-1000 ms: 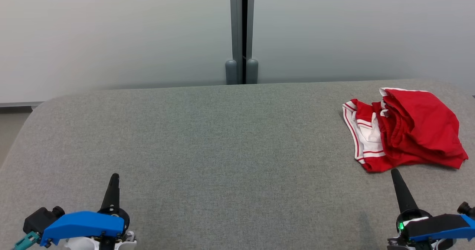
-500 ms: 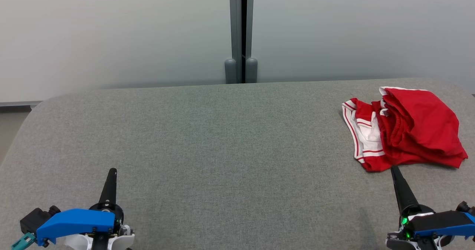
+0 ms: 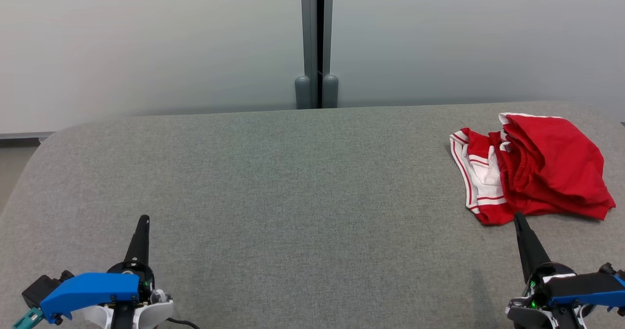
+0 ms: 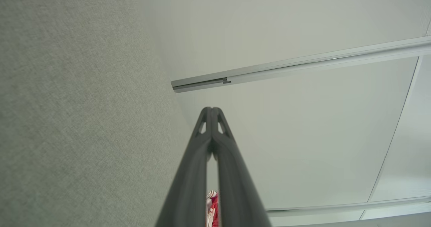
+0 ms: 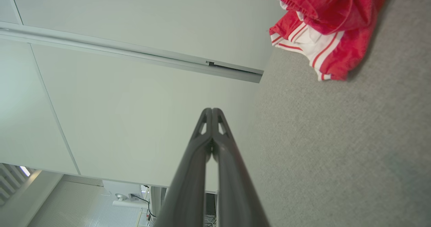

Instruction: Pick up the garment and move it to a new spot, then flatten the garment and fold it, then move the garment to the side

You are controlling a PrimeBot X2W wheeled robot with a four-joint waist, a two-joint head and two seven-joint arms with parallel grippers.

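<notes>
Grey cloth table (image 3: pixel 293 182), pale wall (image 3: pixel 146 41) behind. At 7 o'clock the left gripper (image 3: pixel 143 220) is pinched together, holding nothing; the right gripper (image 3: pixel 518 217) at 5 o'clock too. At 3 o'clock the red garment (image 3: pixel 547 168) lies bunched at the side: maybe waiting for pickup, maybe put aside after a loose fold

Grey fabric-covered table (image 3: pixel 293 182), pale wall panels (image 3: pixel 146 41) behind, a grey vertical post (image 3: pixel 317 26) between them.

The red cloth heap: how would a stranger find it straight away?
Start at the wide grey fabric table. At its far right lies a crumpled red garment with white striped trim, just beyond the right end effector. Its bright red stands out against the grey.
</notes>
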